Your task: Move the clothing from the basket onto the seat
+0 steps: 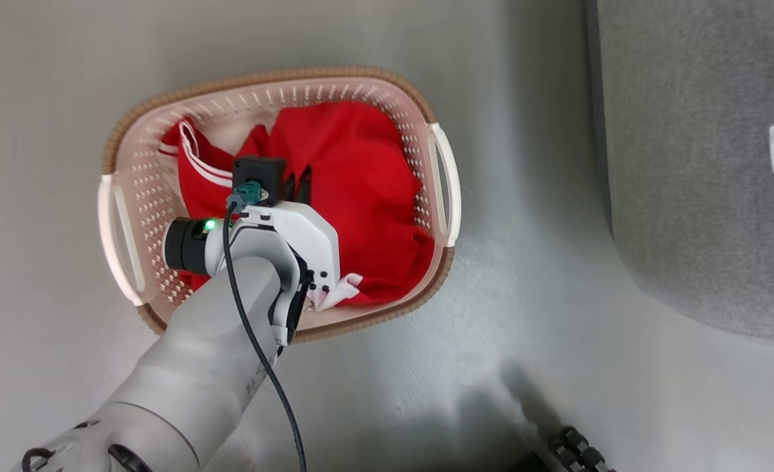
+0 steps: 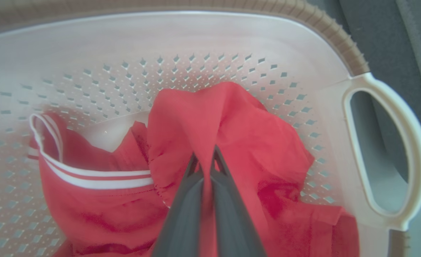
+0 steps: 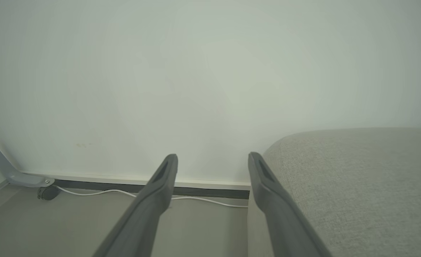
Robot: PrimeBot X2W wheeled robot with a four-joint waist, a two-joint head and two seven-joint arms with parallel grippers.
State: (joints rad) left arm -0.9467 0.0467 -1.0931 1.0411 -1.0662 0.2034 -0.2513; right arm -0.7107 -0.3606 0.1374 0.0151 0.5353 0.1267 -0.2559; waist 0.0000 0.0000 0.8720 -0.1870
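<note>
I am pinching a raised fold of the clothing (image 2: 232, 125) with my left gripper (image 2: 204, 157), whose two dark fingers are clenched together on the red fabric near the middle of the basket (image 1: 262, 77). All the red fabric I can see is lying inside the basket, which is sitting on the pale floor (image 1: 525, 295) to the left. One piece with white stripe trim is bunching toward the left wall. The plain red piece I am gripping is spreading toward the right handle (image 2: 389, 153). The seat (image 1: 689, 164) is standing well apart on the right, and the part of it I am seeing is carrying no red fabric. My right gripper (image 3: 213, 160) is hanging released, fingers spread and holding nothing, just beside the seat's rounded edge.

I am judging this to be the grasp step, with the lift not yet begun. The next move is calling for a straight upward pull until the trailing fabric is clearing the brown rim, and then a carry rightward over the floor to the seat. The pinch is looking thin, so I am planning to rise gently. I am also watching for the striped piece dragging along or a hem catching on the rim.
</note>
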